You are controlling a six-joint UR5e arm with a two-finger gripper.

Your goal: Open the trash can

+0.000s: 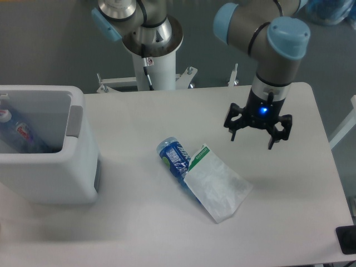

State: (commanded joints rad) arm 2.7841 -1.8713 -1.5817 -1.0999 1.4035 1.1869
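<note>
Trash can: I'm seeing it sitting at the bench's left edge, top showing open, bottles inside.
Blue bottle: lying mid-bench, tucked partly under the plastic bag.
End effector: I'm holding it released, fingers spread, empty, hovering far right, well apart from the can.

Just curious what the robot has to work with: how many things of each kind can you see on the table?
Trash can: 1
Crushed blue bottle: 1
Plastic bag: 1
Total: 3
</note>
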